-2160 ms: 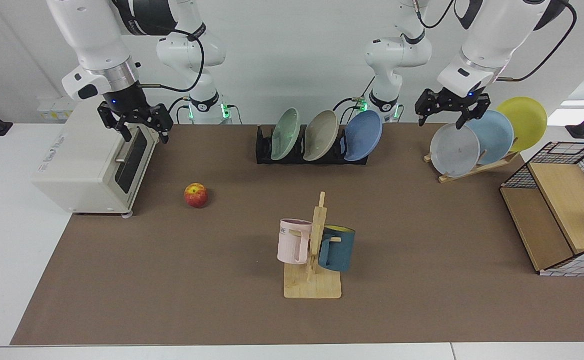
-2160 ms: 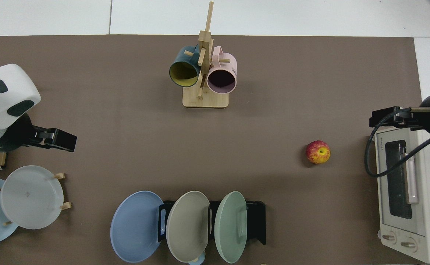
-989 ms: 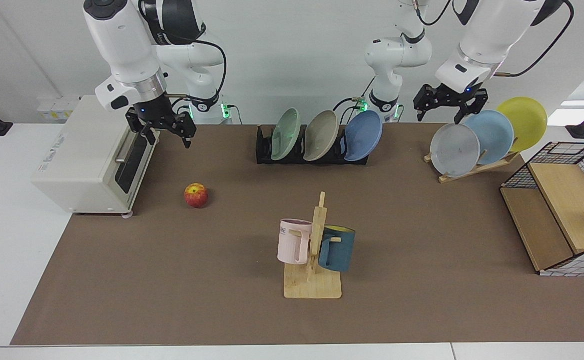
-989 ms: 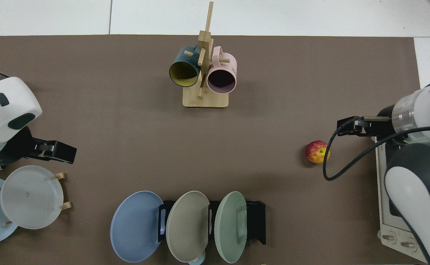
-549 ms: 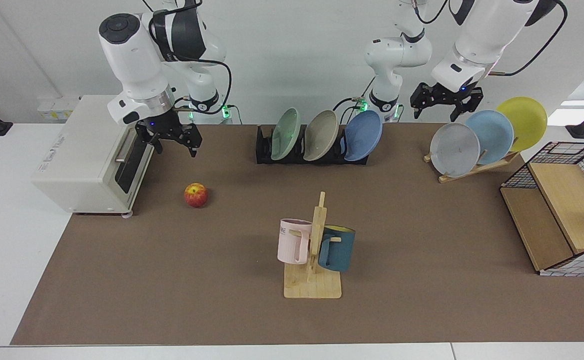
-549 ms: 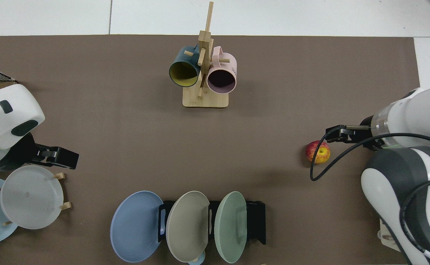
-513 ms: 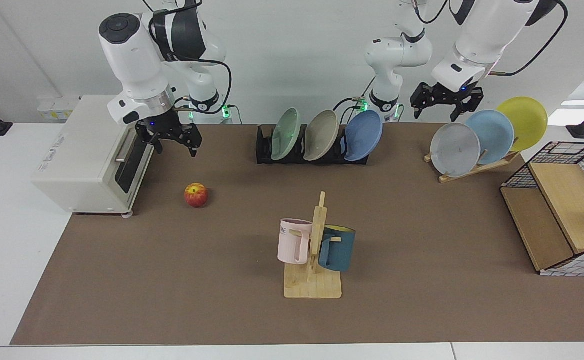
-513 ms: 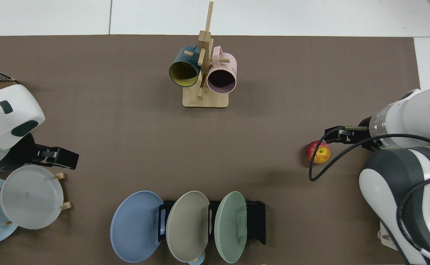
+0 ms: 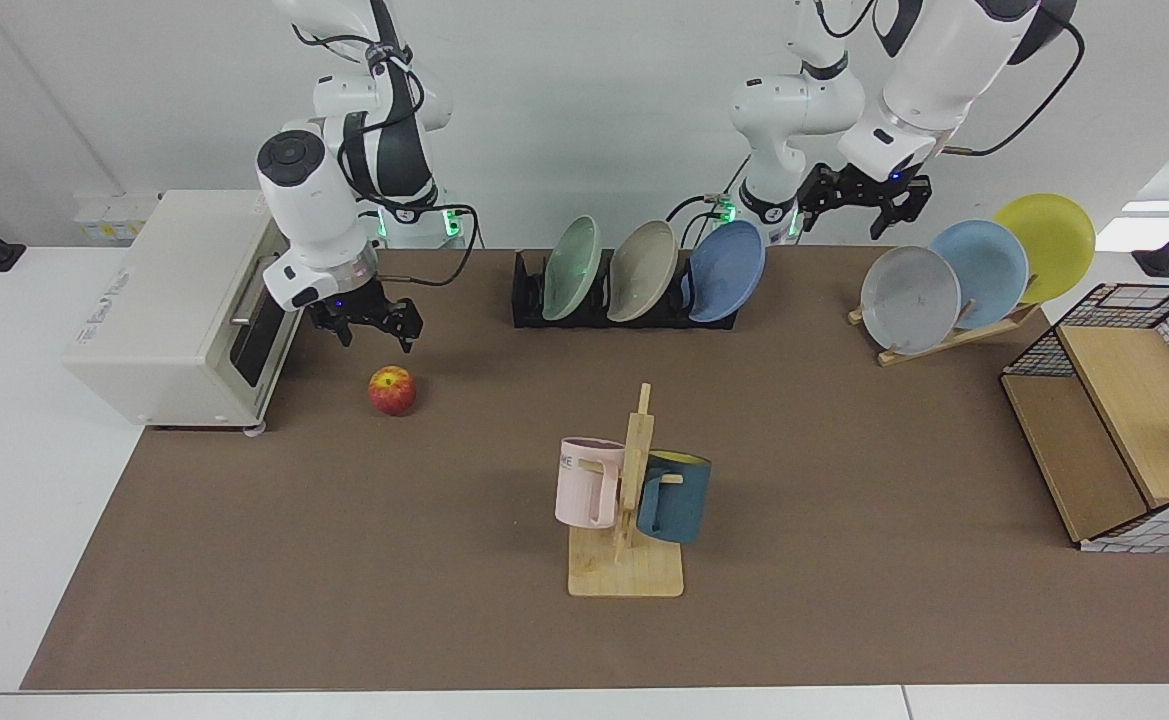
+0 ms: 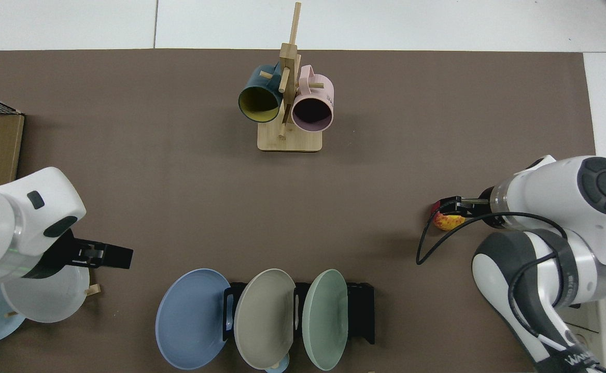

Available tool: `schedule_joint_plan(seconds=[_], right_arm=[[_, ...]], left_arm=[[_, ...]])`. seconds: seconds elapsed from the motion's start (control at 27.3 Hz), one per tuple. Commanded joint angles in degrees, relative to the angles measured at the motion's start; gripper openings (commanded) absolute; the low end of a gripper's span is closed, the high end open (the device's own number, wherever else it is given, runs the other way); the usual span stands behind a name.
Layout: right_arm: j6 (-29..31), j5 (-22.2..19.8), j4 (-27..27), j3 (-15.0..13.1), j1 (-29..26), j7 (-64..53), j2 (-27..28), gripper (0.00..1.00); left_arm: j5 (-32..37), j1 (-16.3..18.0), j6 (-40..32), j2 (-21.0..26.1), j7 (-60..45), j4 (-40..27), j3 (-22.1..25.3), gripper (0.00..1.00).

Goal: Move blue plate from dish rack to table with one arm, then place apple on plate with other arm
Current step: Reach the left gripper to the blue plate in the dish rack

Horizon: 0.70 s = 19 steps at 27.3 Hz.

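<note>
Both pincers hang above the far half of the table (image 9: 144, 560), and the nearest thing to the camera in the facing view is a wooden mug stand (image 9: 627, 545) low in the centre of the frame, with a pink mug (image 9: 586, 483) and a dark teal mug (image 9: 674, 497) hung on it. At the right edge stands a wire-and-wood shelf (image 9: 1124, 420).

Further back, in the left middle of the frame, the apple (image 9: 392, 390) sits on the brown mat, just beside the front corner of a white toaster oven (image 9: 174, 310). The right gripper (image 9: 374, 330) hovers a little above and behind the apple, fingers spread apart and pointing down, holding nothing. From above, it (image 10: 450, 206) covers part of the apple (image 10: 449, 221) at the right middle of the frame.

Beyond that, in the upper centre of the facing view, the dish rack (image 9: 624, 295) holds three plates leaning in a row: a green plate (image 9: 572, 266), a beige plate (image 9: 642, 270) and the blue plate (image 9: 726, 270) at its right end. To the right, a slanted wooden plate stand (image 9: 944, 335) carries a grey plate (image 9: 909, 298), a pale blue plate (image 9: 984, 265) and a yellow plate (image 9: 1046, 245).

Farthest back, in the upper right, the left gripper (image 9: 859, 205) hangs in the air between the blue plate and the wooden stand, touching neither, its fingers apart and empty. In the top view it (image 10: 121, 256) sits at lower left, near the blue plate (image 10: 191, 317).
</note>
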Motion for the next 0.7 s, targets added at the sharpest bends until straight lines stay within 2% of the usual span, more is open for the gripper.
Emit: schedule_joint_plan(seconds=[0.0, 0.22, 0.44, 0.66], right_arm=[[5.82, -0.81, -3.11, 0.24, -0.29, 1.40, 1.20, 1.00], [9.34, -1.07, -3.11, 0.33, -0.28, 1.14, 4.01, 1.00], [12.06, -2.57, -3.20, 0.24, -0.37, 0.87, 6.65, 1.00], [13.73, -3.70, -3.20, 0.24, -0.37, 0.79, 8.85, 1.00]], left_arm=[[-2.01, -0.58, 6.82, -6.57, 0.01, -11.81, -0.81, 1.00], [-2.36, -3.21, 11.39, -11.05, 0.01, -22.36, -2.13, 1.00], [-6.83, -3.83, 14.29, -11.41, 0.63, -27.10, -2.13, 1.00], [-7.81, -4.62, 15.35, -12.37, 1.41, -30.45, -2.22, 1.00]])
